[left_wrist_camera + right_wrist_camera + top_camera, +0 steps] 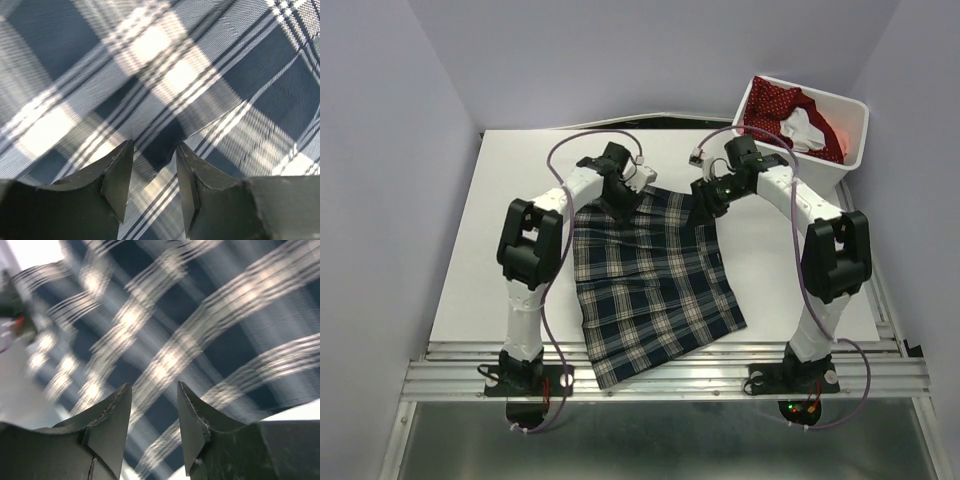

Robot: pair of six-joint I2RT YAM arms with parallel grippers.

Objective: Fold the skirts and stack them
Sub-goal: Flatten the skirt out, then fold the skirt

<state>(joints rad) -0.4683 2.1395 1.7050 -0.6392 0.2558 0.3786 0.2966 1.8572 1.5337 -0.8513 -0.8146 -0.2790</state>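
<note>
The plaid navy skirt (650, 285) lies spread flat on the white table (490, 230), its lower hem hanging over the near edge. My left gripper (621, 197) is open, low over the skirt's far left corner; the left wrist view shows plaid cloth (200, 75) filling the frame beyond the open gripper (154, 150). My right gripper (703, 206) is open over the far right corner; in the right wrist view the gripper (154, 390) is empty, with blurred plaid (210, 325) beneath it. The red dotted skirt (782, 108) lies crumpled in the bin.
The white plastic bin (852, 104) stands at the back right corner of the table, tilted, with a white cloth patch inside next to the red skirt. Grey walls close in on the left, back and right. Metal rails (670, 375) run along the near edge.
</note>
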